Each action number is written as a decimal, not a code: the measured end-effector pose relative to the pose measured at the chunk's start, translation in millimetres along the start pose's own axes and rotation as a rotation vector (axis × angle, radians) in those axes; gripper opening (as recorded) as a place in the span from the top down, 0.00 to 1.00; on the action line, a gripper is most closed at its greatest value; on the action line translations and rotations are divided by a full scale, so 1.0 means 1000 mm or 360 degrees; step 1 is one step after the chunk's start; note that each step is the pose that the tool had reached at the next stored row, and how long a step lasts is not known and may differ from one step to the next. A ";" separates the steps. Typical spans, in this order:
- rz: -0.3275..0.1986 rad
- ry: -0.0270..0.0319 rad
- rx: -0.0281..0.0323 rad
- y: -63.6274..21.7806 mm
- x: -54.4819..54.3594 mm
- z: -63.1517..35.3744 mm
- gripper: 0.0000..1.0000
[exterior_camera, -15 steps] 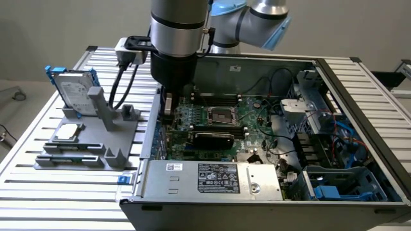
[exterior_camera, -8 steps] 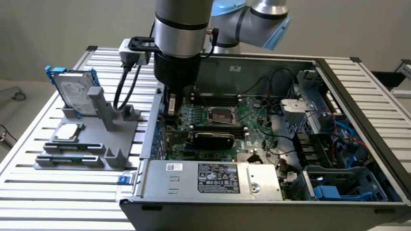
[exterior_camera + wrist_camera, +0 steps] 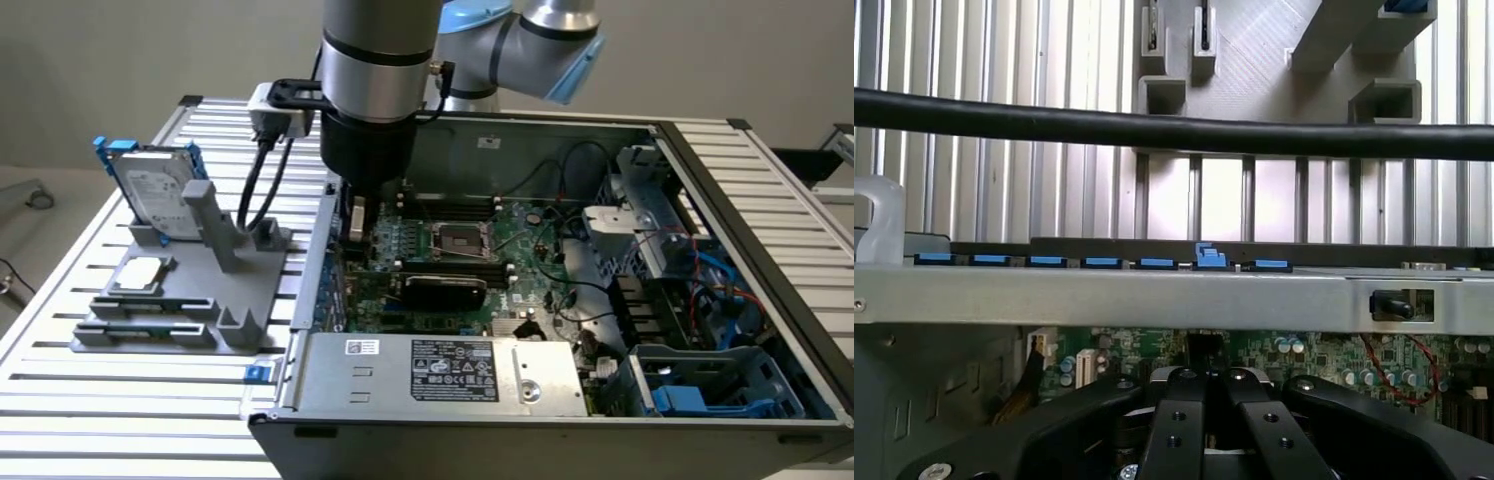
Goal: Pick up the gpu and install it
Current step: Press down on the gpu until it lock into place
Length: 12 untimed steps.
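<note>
The gpu [image 3: 445,290] stands on the motherboard [image 3: 534,255] inside the open computer case, its black rounded shroud facing the exterior camera. My gripper [image 3: 358,240] reaches down inside the case beside the wall at the exterior view's left, just off the card's end. In the wrist view the two black fingers [image 3: 1179,420] lie pressed together, so the gripper [image 3: 1204,385] is shut, pointing at the green board beneath the case's wall. Whether the fingertips touch the card I cannot tell.
A grey parts stand [image 3: 174,300] at the exterior view's left holds a silver hard drive in a blue frame [image 3: 154,195]. A row of blue slot clips [image 3: 1094,262] lines the case wall [image 3: 1154,298]. The power supply [image 3: 441,372] and drive cages [image 3: 707,385] fill the case's near side.
</note>
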<state>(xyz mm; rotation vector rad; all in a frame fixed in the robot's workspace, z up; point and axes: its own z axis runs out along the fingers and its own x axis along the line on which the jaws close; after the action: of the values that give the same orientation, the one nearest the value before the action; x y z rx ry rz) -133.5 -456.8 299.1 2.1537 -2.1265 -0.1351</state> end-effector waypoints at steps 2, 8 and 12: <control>0.0005 -0.00007 -0.00023 0.0001 -0.001 0.0000 0.89; 0.0030 -0.00042 -0.00145 0.0008 -0.001 0.0000 0.89; 0.0052 -0.00077 -0.00181 0.0008 -0.002 0.0001 0.89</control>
<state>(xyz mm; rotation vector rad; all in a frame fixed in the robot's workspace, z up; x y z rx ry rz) -134.3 -455.2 299.1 2.1134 -2.1570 -0.1493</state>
